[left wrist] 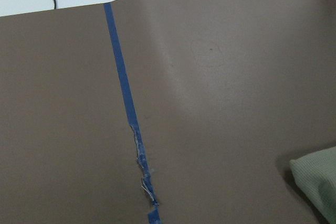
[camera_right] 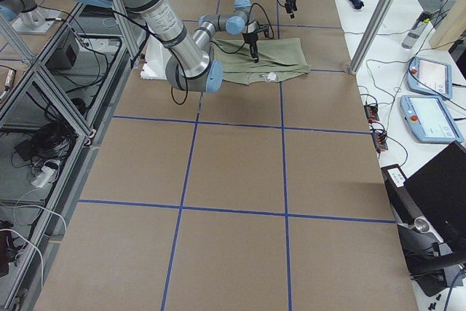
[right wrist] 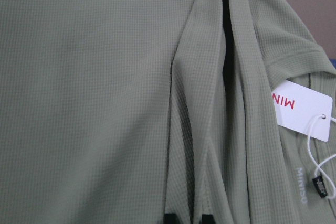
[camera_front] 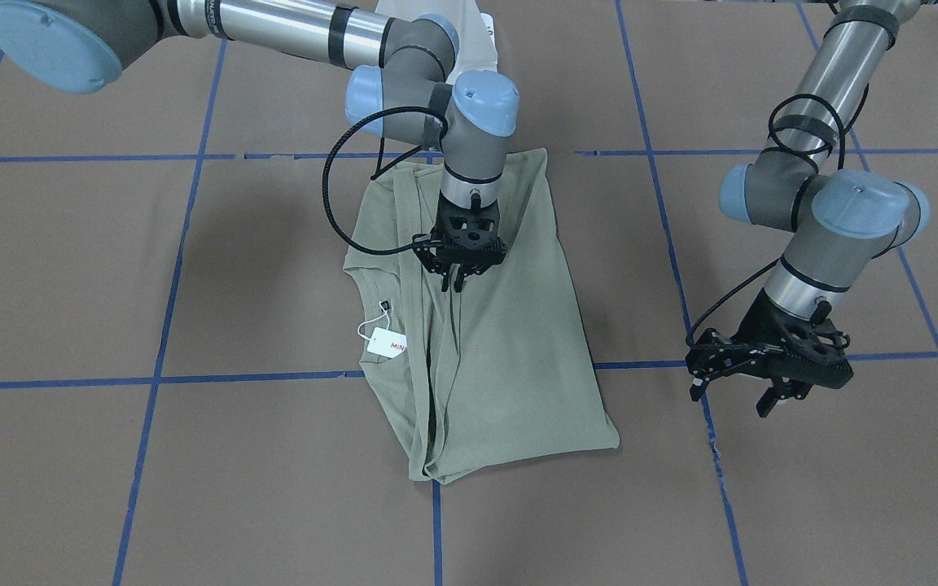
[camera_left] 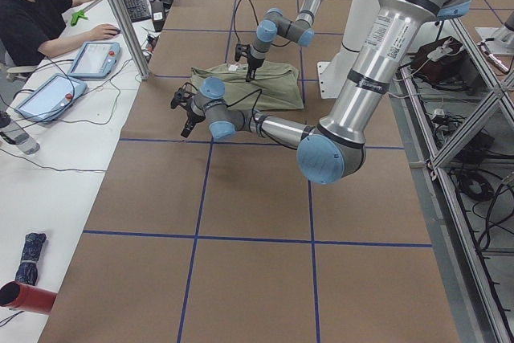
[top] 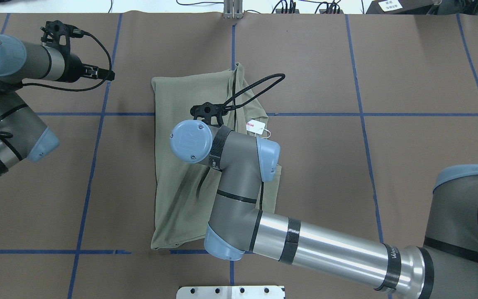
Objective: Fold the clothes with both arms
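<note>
Closest to the lens, on the right wrist cam: the olive shirt [right wrist: 79, 87] fills the view, w/ a raised ridge of knit running down to the two black fingertips [right wrist: 169, 219] of the right pincer [camera_front: 459, 281]. The tips stand close together w/ that ridge between them. As far as I can judge it is part open at the shirt, pointing straight down near the middle. Prob. reason: pinching a fold edge lets the arm carry one layer across w/o dragging the whole garment.

The shirt lies flat on the table [camera_front: 70, 268], folded crosswise into a wide piece, no sleeve sticking out. The hang tag [camera_front: 386, 343] shows at the collar, so the neck end is easy to tell.

The left pincer [camera_front: 729, 397] is released — fingers spread, nothing in them — and hangs over bare table off the shirt's side, not touching it, by a blue tape line [camera_front: 656, 203]. Its cam catches only a shirt corner. Likely parked to keep clear, or waiting for the other edge.
</note>
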### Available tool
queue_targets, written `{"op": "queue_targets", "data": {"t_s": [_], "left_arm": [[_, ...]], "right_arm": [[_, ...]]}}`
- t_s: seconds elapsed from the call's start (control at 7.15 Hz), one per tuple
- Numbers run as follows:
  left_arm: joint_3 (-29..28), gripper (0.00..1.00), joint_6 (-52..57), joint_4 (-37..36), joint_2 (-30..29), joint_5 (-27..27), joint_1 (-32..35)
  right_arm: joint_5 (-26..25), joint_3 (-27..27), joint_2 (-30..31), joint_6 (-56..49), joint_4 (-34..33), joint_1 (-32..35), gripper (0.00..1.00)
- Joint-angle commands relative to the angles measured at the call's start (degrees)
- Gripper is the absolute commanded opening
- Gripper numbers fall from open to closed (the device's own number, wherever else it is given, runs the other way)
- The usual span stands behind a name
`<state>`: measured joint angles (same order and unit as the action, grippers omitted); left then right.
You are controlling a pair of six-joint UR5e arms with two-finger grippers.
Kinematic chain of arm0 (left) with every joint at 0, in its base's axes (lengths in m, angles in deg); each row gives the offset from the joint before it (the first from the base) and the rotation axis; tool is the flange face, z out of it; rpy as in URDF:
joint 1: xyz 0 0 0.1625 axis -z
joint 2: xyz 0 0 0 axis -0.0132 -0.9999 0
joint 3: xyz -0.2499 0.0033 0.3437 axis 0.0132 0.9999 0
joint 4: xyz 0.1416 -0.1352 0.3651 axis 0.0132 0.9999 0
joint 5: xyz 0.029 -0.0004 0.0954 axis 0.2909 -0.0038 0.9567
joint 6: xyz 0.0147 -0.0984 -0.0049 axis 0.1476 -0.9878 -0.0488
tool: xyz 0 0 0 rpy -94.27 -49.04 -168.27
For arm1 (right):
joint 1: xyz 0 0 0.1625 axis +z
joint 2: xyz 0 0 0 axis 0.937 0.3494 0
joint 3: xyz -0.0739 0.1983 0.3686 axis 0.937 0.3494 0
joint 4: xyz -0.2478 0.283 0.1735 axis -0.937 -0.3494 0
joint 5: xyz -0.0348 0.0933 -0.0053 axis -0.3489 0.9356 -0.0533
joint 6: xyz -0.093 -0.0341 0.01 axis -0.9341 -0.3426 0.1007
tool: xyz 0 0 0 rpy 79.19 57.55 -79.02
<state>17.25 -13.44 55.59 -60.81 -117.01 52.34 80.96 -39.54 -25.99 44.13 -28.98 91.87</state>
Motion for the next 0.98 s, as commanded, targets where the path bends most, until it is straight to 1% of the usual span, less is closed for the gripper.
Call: {"op": "queue_targets", "data": {"t_s": [0.0,0.7,0.84], "left_arm": [[0.0,1.0,-0.01,0.0,0.0,-0.05,-0.01],[-0.53,1.0,0.08,0.44,0.0,0.03,-0.62],[-0.53,1.0,0.08,0.44,0.0,0.03,-0.89]], "right_arm": [[0.09,-0.5,0.21,-0.09,-0.16,0.09,0.29],[-0.35,-1.11,0.83,-2.55,-1.22,0.79,0.29],[-0.35,-1.11,0.74,-2.55,-1.22,0.88,0.23]]}}
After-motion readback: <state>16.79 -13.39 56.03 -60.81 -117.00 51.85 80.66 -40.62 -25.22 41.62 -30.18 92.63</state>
